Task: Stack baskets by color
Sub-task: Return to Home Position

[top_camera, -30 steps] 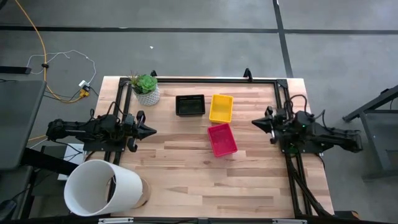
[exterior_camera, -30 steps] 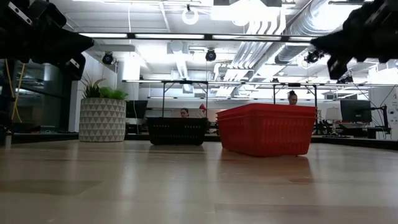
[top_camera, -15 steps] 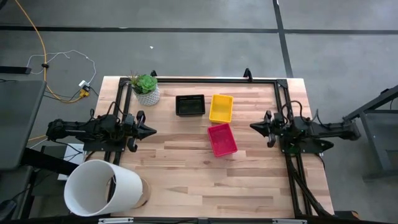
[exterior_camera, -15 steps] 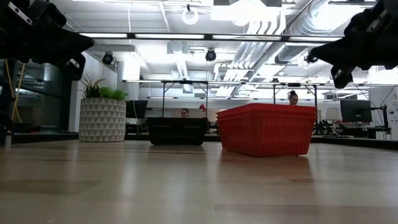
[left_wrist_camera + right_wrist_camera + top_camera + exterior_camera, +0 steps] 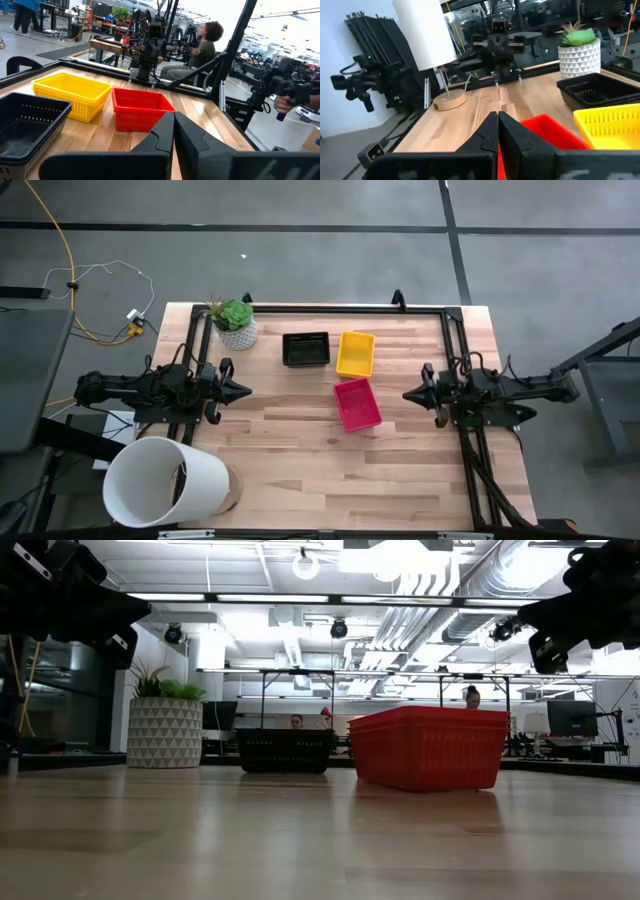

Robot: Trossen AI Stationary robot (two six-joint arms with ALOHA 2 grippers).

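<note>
Bright, even light; seemingly soft shadows

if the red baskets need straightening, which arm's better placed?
Right, probably. The right gripper, shut, hangs near the right edge of the table, facing the red baskets with bare wood between. The left gripper, also shut, is farther off across the table.

Mesh-plastic baskets point(image 5: 357, 403), smooth wooden table point(image 5: 330, 470)

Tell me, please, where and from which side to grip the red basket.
Grip the red basket by the rim of its long wall facing the right claw, probably coming straight down, one finger inside, one outside: it sits open side up, and that thin mesh wall stands clear of the yellow basket.
</note>
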